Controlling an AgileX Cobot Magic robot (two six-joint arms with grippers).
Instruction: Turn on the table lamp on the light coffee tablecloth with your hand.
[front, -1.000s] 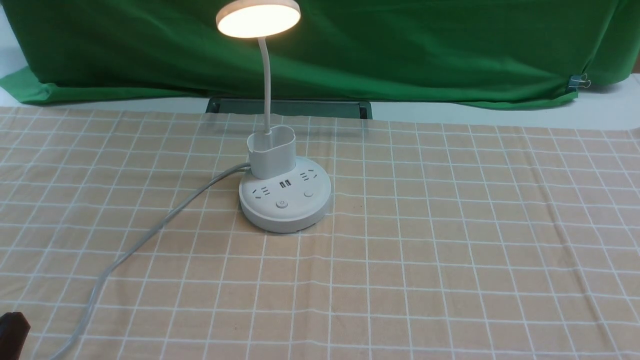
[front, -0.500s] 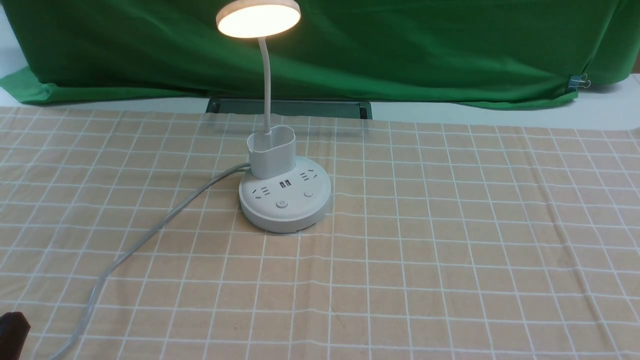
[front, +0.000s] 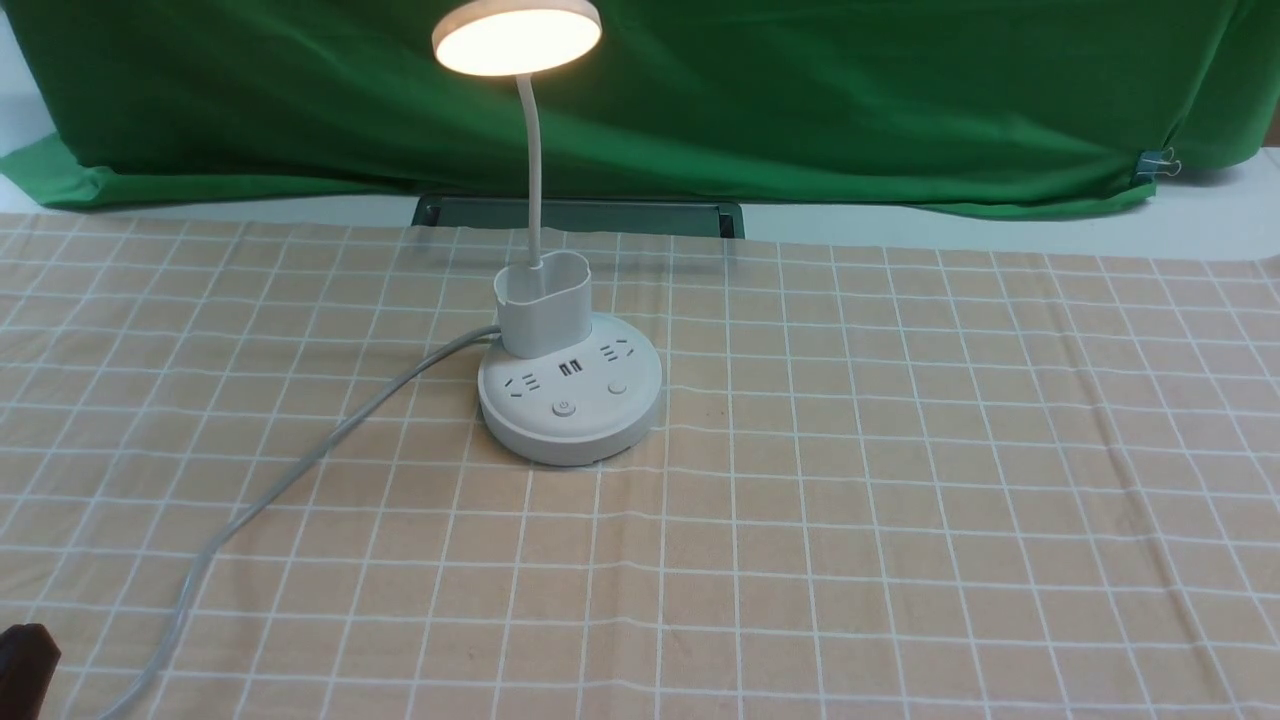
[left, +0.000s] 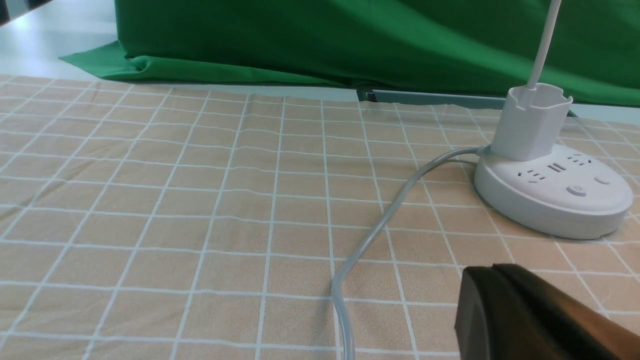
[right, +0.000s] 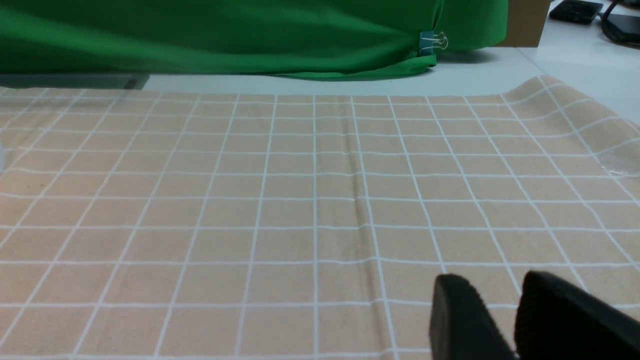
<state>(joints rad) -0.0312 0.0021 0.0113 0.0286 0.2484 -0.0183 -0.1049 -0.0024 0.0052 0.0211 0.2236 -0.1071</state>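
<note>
The white table lamp stands on the light coffee tablecloth (front: 900, 500), left of centre. Its disc head (front: 517, 37) glows warm white. Its round base (front: 570, 400) carries sockets and a power button (front: 565, 408), and the oval cup (front: 543, 305) stands on the base. The grey cord (front: 300, 470) runs to the front left. My left gripper (front: 25, 662) sits at the front left corner, far from the lamp. In the left wrist view it (left: 492, 270) is shut and empty, with the base (left: 552, 200) ahead. My right gripper (right: 492, 285) is slightly open and empty over bare cloth.
A plain green cloth (front: 800, 90) hangs along the back, held by a binder clip (front: 1158, 162). A dark grey tray edge (front: 580, 215) lies behind the lamp. A ridge in the tablecloth (right: 357, 190) shows in the right wrist view.
</note>
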